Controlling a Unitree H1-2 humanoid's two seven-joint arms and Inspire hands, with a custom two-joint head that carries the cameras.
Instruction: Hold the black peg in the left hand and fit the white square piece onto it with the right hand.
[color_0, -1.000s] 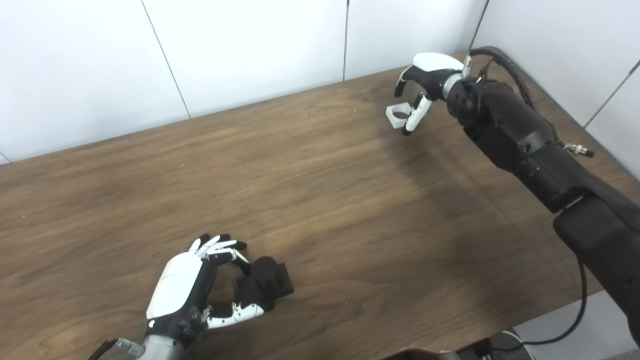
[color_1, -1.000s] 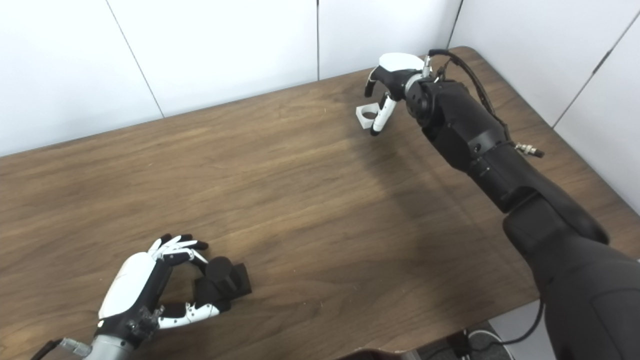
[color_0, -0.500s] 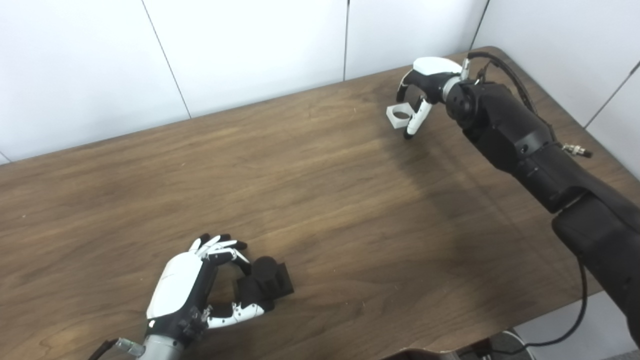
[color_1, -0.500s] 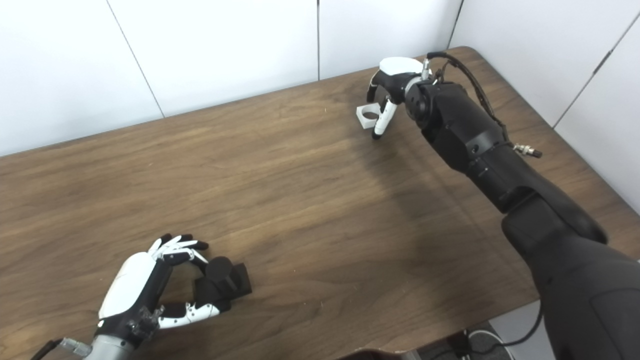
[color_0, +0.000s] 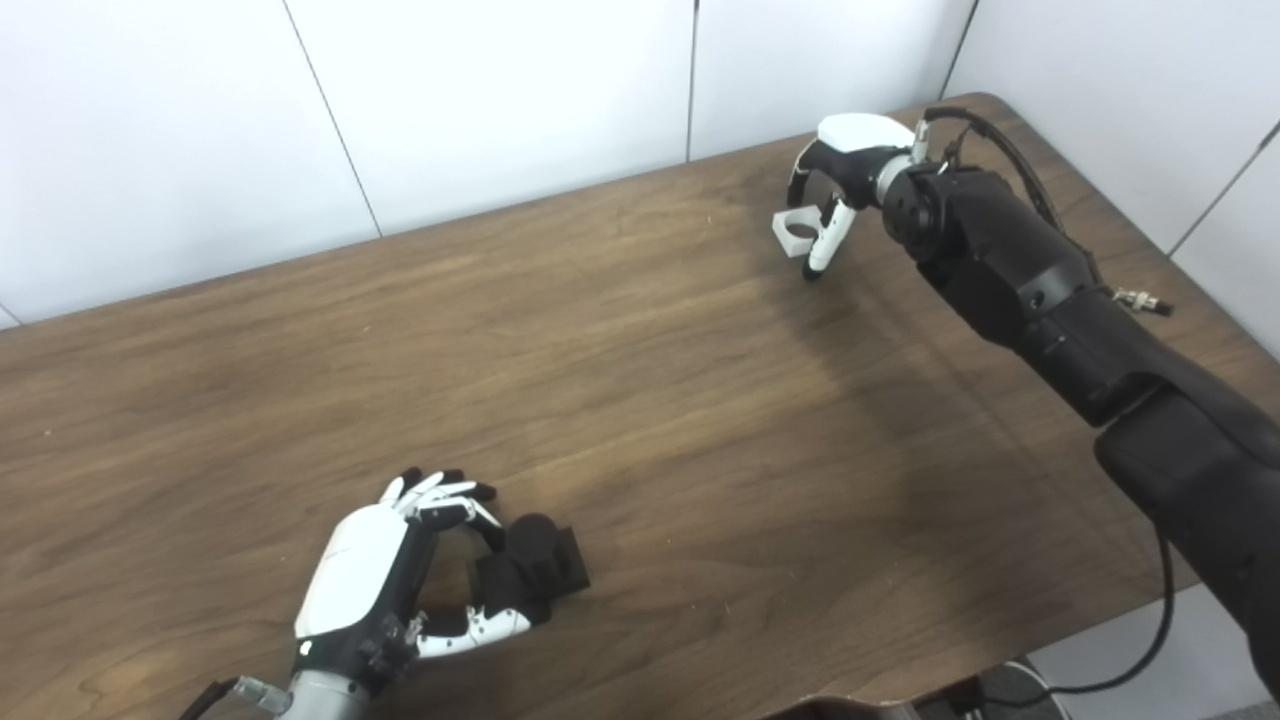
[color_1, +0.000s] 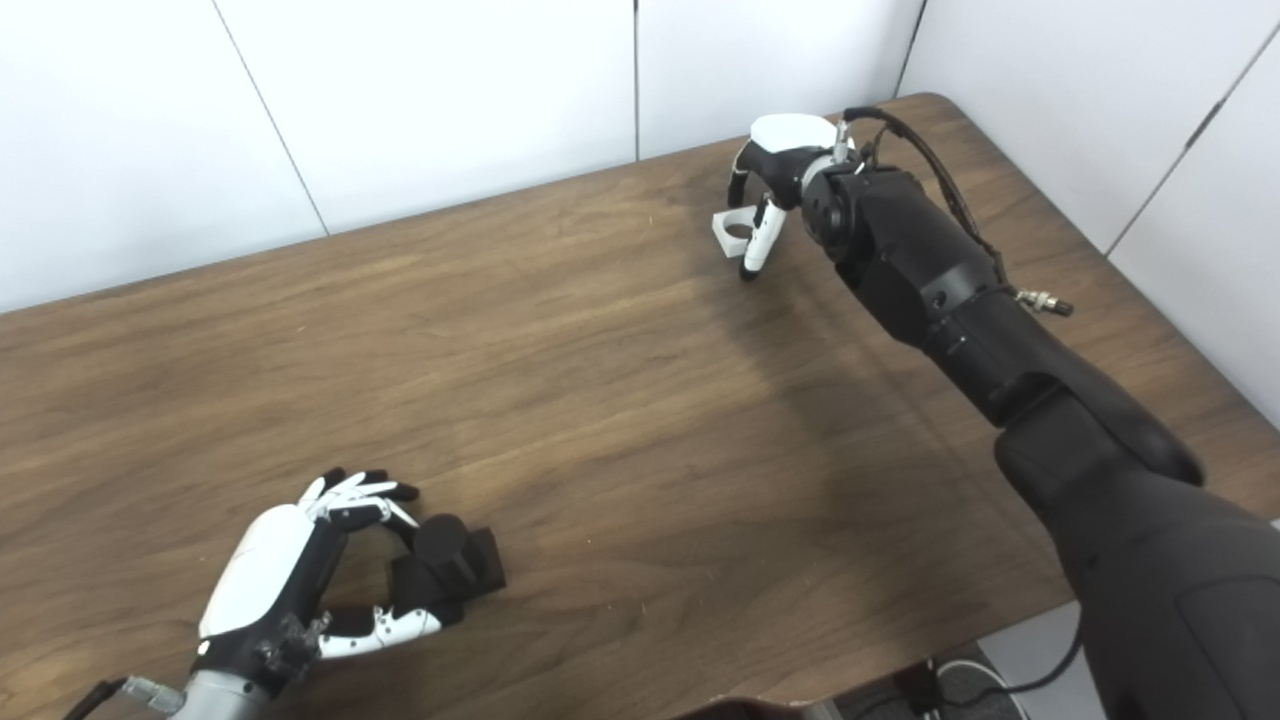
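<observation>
Broadly, the brown wooden table (color_0: 620, 400) lies bare across the middle of the frame, a wide stretch of open surface separating the two work spots, with white wall panels (color_0: 480, 90) running along its far edge and its rounded corner at the upper right. A black cable (color_0: 1150, 640) hangs off the near edge at the lower right. At the lower left, close to the near edge, the black peg (color_0: 530, 572) sits on the table as a round post on a square base, and the left hand (color_0: 385, 585) curls loosely around it, thumb under the base's near side and fingertips by the post; whether it truly grips cannot be told. At the upper right, not far from the far edge, the white square piece (color_0: 797, 231) with its round hole rests on the table, and the right hand (color_0: 840, 175) arches over it, fingers spread apart, the thumb touching or just beside its right side, not clasped.
</observation>
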